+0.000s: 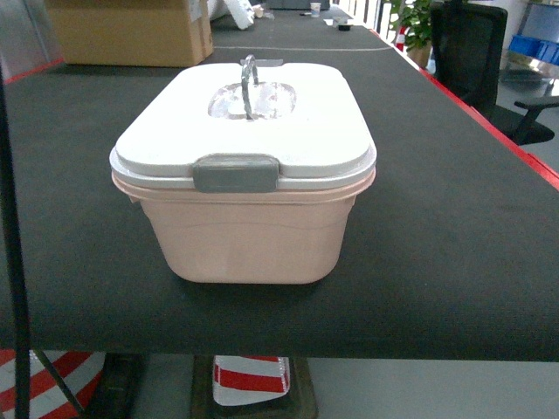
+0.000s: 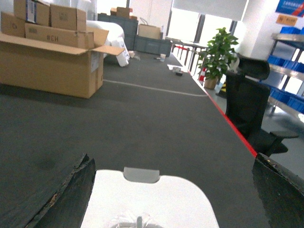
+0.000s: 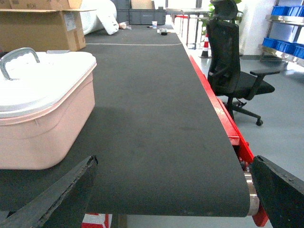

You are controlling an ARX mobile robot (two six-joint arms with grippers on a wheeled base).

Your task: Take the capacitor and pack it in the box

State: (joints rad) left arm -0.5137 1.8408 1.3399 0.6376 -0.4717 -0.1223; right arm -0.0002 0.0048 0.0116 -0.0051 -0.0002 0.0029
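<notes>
The box [image 1: 244,231], a pale peach-pink tub, stands near the front edge of the dark worktop [image 1: 454,227], its white lid [image 1: 249,122] on and the grey handle [image 1: 249,83] raised. 1 grey clip [image 1: 236,172] faces the front edge. No capacitor can be made out. The left gripper [image 2: 175,190] hangs above the lid with its 2 dark fingers [image 2: 71,199] spread wide, holding nothing. The right gripper [image 3: 175,190] hovers over the worktop's front right corner, beside the box, its fingers also wide apart and empty. A brown cardboard carton [image 1: 131,30] sits toward the far left edge. A black office chair [image 3: 232,71] stands off the right edge.
</notes>
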